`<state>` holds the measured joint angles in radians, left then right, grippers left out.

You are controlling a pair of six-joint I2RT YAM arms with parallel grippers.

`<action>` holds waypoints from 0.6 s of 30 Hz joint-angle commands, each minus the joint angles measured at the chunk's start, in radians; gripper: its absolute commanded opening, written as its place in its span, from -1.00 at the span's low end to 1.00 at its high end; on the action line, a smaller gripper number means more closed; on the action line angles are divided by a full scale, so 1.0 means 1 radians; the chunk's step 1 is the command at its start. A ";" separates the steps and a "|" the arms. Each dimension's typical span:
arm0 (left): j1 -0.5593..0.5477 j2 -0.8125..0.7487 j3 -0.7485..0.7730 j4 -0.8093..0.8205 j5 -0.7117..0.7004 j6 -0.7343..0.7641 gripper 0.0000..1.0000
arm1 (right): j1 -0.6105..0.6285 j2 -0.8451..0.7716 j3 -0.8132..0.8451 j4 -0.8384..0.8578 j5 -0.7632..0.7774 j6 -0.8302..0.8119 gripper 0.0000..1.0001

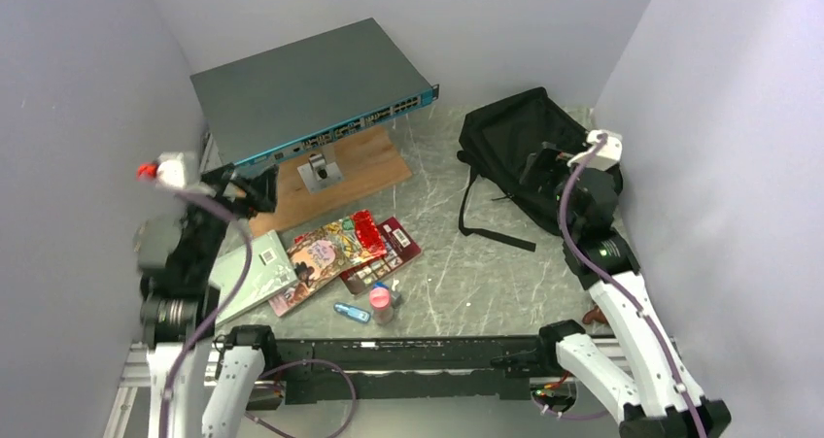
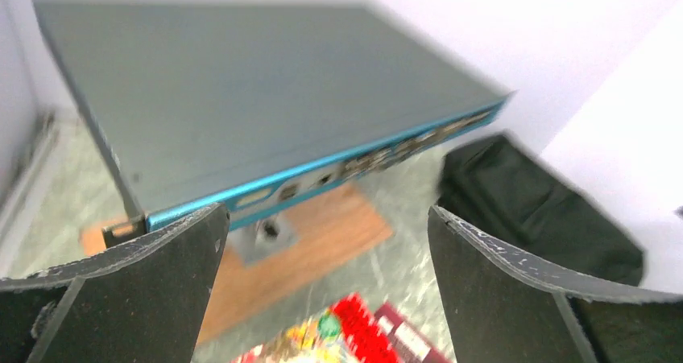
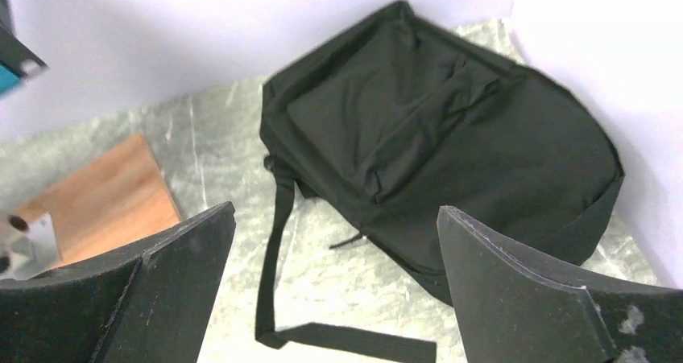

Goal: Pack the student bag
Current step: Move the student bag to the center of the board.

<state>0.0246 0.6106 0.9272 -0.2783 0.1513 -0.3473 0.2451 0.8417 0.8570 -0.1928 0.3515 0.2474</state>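
Black mounting rail (image 1: 389, 353): along near edge of bench (image 1: 466, 263). Bench: grey marbled top, boxed by 3 pale walls (image 1: 68, 88). Student bag (image 1: 505, 137): lying flat, far right corner, straps trailing forward. Left claw (image 2: 326, 214), right claw (image 3: 334, 210): both spread apart, empty.

Top ext. cam is set high at the near edge, aimed down over the grey marbled tabletop (image 1: 486, 263). Left wrist cam is pointed fwd, close, at the flat grey blue-fronted switch box (image 2: 242, 97); right wrist cam at the black soft fabric backpack (image 3: 451, 138). The brown wooden board (image 1: 374, 166) is shared by all 3.
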 commanded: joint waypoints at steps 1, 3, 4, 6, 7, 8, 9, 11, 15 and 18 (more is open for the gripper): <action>-0.008 -0.155 0.050 0.107 0.140 -0.033 0.98 | -0.001 -0.066 0.002 -0.039 0.086 0.047 1.00; -0.017 -0.158 0.055 0.106 0.157 -0.027 0.98 | 0.000 -0.070 -0.003 -0.055 0.102 0.049 1.00; -0.018 -0.157 0.063 0.104 0.163 -0.018 0.98 | 0.000 -0.072 -0.007 -0.056 0.110 0.050 1.00; -0.018 -0.152 0.090 0.087 0.173 -0.010 0.98 | -0.001 -0.073 -0.014 -0.054 0.124 0.056 1.00; -0.043 -0.148 0.106 0.075 0.180 -0.005 0.98 | 0.000 -0.073 -0.019 -0.052 0.124 0.056 1.00; -0.047 -0.145 0.120 0.064 0.193 -0.001 0.98 | 0.000 -0.071 -0.024 -0.047 0.124 0.060 1.00; -0.049 -0.144 0.132 0.057 0.213 0.004 0.98 | -0.001 -0.067 -0.028 -0.045 0.123 0.065 1.00; -0.050 -0.148 0.136 0.060 0.259 0.006 0.98 | -0.001 -0.055 -0.035 -0.047 0.123 0.081 1.00; -0.050 -0.153 0.089 0.145 0.396 -0.007 0.98 | -0.001 0.003 -0.033 -0.061 0.109 0.118 1.00; -0.052 -0.122 0.068 0.188 0.494 -0.035 0.98 | -0.003 0.070 -0.006 -0.106 0.101 0.148 1.00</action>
<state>-0.0227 0.4599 1.0149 -0.1856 0.4660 -0.3588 0.2447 0.8482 0.8192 -0.2577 0.4473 0.3420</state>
